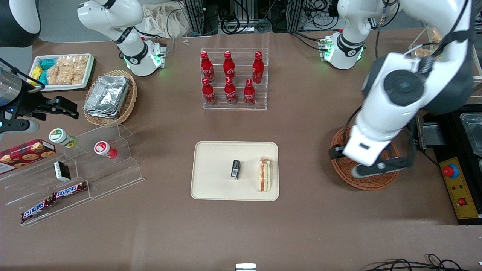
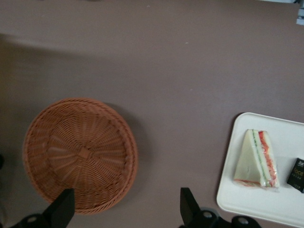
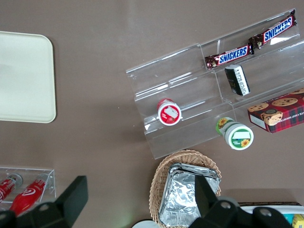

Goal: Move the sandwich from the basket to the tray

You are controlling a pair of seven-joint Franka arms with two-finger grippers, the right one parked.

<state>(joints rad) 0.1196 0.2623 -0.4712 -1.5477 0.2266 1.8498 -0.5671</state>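
The sandwich [image 1: 264,174] [image 2: 256,159] lies on its side on the cream tray [image 1: 214,169] [image 2: 251,199], near the tray edge that faces the working arm. The round reddish-brown basket [image 1: 361,182] [image 2: 80,152] stands on the table toward the working arm's end and holds nothing. My left gripper [image 1: 376,171] [image 2: 126,199] hangs above the basket's rim, open, with nothing between its fingers. Arm and hand hide much of the basket in the front view.
A small black packet [image 1: 235,169] [image 2: 297,174] lies mid-tray beside the sandwich. A clear rack of red bottles [image 1: 234,79] stands farther from the front camera. A control box with a red button [image 1: 457,188] lies beside the basket. Snack stands and a foil-tray basket [image 1: 109,98] lie toward the parked arm's end.
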